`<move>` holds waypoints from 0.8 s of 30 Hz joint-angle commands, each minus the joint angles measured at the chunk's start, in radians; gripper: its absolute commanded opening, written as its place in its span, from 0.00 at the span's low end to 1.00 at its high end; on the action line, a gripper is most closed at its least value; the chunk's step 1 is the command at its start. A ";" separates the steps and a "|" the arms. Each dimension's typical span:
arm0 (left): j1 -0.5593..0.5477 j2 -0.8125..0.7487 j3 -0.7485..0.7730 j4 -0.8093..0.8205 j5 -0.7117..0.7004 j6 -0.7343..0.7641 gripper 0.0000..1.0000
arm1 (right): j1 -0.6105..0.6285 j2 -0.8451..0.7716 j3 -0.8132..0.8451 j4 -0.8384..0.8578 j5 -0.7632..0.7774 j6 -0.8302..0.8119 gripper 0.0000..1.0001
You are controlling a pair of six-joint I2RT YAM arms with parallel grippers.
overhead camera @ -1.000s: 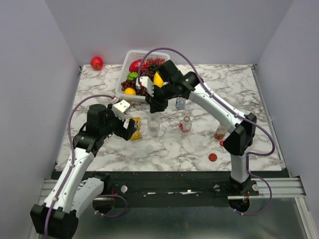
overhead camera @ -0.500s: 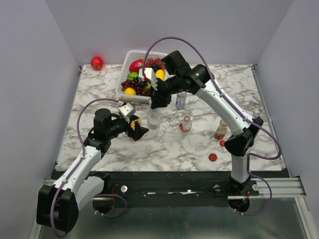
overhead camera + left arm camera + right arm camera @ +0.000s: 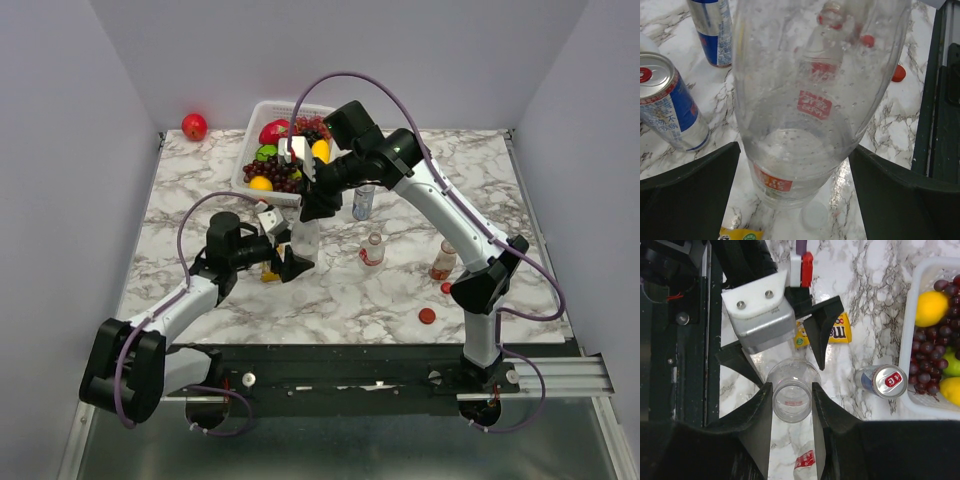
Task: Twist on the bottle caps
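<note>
Left arm moved right, toward the bottle, since earlier frames. Left claw (image 3: 796, 165) spread wide, gripping nothing, fingers close either side of tall bottle (image 3: 810, 100) lower body. Whitish cap (image 3: 814, 216) on tabletop (image 3: 200, 200) under left claw, between its fingers. Right claw (image 3: 791, 401) pinched on same bottle's neck from above, mouth uncapped. Soda can (image 3: 882, 381) beside right claw. Short bottle (image 3: 372, 248), second short bottle (image 3: 443, 263), red cap (image 3: 427, 316) farther right of both claws.
</note>
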 commanded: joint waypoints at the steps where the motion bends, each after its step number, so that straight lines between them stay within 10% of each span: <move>1: -0.040 0.025 0.039 0.029 0.073 0.098 0.99 | 0.007 -0.019 0.020 0.029 -0.058 0.013 0.00; 7: -0.061 0.045 0.040 0.050 0.048 0.123 0.98 | 0.007 -0.019 0.018 0.024 -0.063 0.010 0.00; 17: -0.061 0.039 0.034 0.024 0.040 0.134 0.66 | 0.007 -0.029 0.007 0.035 -0.046 0.019 0.00; 20: -0.057 0.005 0.043 -0.035 0.030 0.129 0.63 | 0.001 -0.035 0.009 0.046 -0.012 0.044 0.11; 24: -0.049 -0.120 0.031 -0.147 -0.067 0.157 0.63 | -0.053 -0.069 0.020 0.098 -0.021 0.117 0.50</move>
